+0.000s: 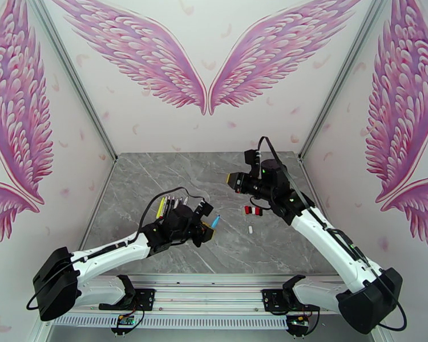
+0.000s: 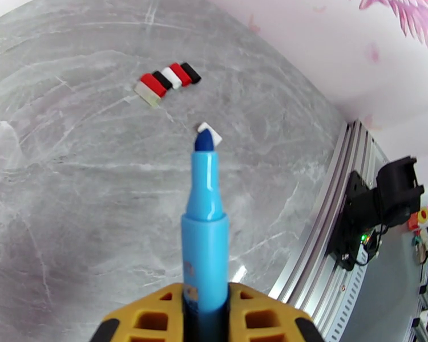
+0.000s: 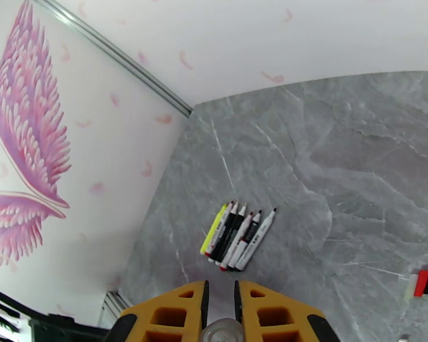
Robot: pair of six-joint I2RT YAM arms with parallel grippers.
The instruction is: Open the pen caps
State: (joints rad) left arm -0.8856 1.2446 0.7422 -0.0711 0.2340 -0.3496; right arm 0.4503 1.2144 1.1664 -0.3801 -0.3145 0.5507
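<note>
The left fingers (image 2: 177, 306) are clamped on the barrel of a blue pen (image 2: 205, 223), which points away from the wrist camera at 12 o'clock. Its cap is off and the dark blue tip is bare. That close view also shows a lone white cap (image 2: 210, 132) lying on the grey marble counter (image 2: 71, 212) just past the tip. At 11 o'clock from the tip is a row of loose caps (image 2: 168, 80) lying side by side: one pale, then red, black, white, red, black.

From above, the left fingers (image 1: 207, 232) hold the blue pen (image 1: 215, 221) near the counter's middle. The cap row (image 1: 253, 210) lies between 2 and 3 o'clock from them, and the lone white cap (image 1: 250, 229) at 3 o'clock. The remaining pens (image 1: 171, 205) lie at 10 o'clock, partly hidden behind the left wrist.

The right wrist camera shows those pens (image 3: 237, 237) clearly. They lie parallel and touching, the yellow one (image 3: 214, 229) outermost, the others white- or black-barrelled with red or black ends, all with tips bare.

The right fingers (image 3: 200, 306) are closed, with only a slim gap between them. A small pale rounded thing (image 3: 222, 329) sits low in that gap, and I cannot tell what it is. From above, the right fingers (image 1: 233, 180) hang at 1 o'clock from the left ones, pointing toward 9 o'clock.
</note>
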